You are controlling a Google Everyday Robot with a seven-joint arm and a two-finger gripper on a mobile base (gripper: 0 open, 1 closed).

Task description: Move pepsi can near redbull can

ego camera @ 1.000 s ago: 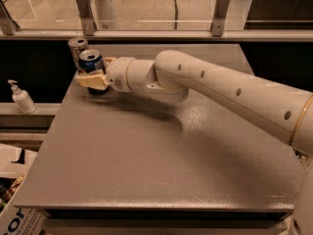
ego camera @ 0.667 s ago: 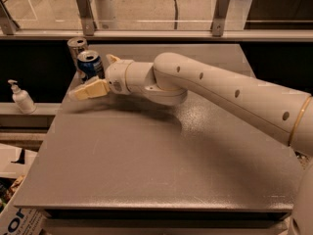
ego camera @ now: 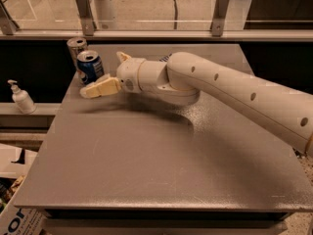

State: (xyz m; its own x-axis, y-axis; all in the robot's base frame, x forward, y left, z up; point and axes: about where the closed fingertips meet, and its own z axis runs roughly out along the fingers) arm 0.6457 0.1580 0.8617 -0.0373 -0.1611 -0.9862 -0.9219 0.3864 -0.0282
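Cans first: pepsi can (ego camera: 90,66) is standing upright near the far left corner of the counter (ego camera: 146,170), silver top showing, blue side facing the camera. redbull can (ego camera: 77,46) is standing upright just behind it and a little to the left, the two sitting very close; touching or not, cannot tell from this angle. White arm (ego camera: 234,89) is reaching in from the right, crossing above the counter and throwing a shadow under the wrist. Its claw (ego camera: 101,74) is hanging just right of the pepsi can, jaws spread wide and gripping nothing. One cream finger (ego camera: 100,88) is lying low and pointing left, just in front of the pepsi can's base; the other is sticking up on the far side, to the can's right. Contact between the low finger and the can is not readable. Pump bottle (ego camera: 20,98) is sitting on a ledge off the counter's left side, well apart from the cans
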